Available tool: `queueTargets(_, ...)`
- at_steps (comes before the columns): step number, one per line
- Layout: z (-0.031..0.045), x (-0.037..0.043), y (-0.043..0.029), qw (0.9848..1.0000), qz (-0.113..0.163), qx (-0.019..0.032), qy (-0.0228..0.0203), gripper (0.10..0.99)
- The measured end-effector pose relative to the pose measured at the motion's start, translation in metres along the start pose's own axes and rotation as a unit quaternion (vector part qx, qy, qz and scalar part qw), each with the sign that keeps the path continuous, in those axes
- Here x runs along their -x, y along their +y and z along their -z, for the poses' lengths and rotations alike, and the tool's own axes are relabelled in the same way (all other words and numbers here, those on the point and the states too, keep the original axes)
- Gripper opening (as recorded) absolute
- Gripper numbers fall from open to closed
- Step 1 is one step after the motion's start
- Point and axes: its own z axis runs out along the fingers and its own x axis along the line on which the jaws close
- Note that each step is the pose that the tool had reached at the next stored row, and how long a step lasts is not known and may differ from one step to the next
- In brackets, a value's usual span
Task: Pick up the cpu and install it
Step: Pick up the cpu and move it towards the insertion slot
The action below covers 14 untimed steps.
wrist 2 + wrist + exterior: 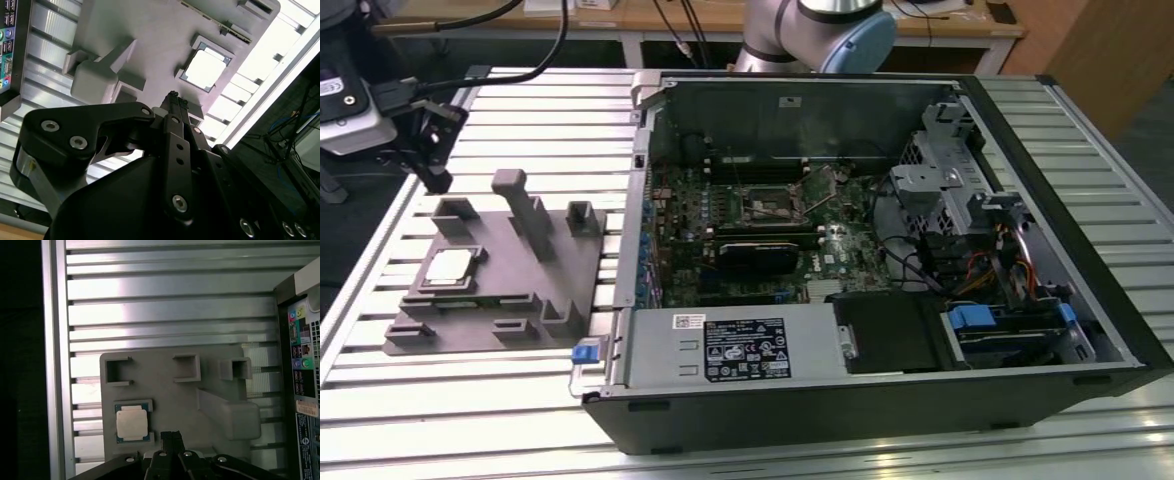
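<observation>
While the gripper [436, 180] hangs over the slatted table [467, 400] at the exterior view's far left, its fingers are pressed together on nothing, as seen in both wrist views. A little to the right, the cpu [450, 267] lies flat in a recess of the grey holder [520, 295], apart from the fingertips. Further right stands the open computer case [881, 410], its motherboard [747, 215] exposed.

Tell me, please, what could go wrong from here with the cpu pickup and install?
The cpu lies in a walled pocket of the grey fixture; the gripper hangs to one side, so an off-centre descent could strike the walls.
The fingers look shut and could press on the chip.
The socket sits among crowded parts inside the case; a tilted cpu may seat badly.
</observation>
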Motion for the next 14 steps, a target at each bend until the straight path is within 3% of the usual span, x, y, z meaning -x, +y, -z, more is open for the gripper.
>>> queueTargets(14,-0.0077,-0.0076,-0.0009,1.0000,0.000,0.0001,-0.0001,0.106)
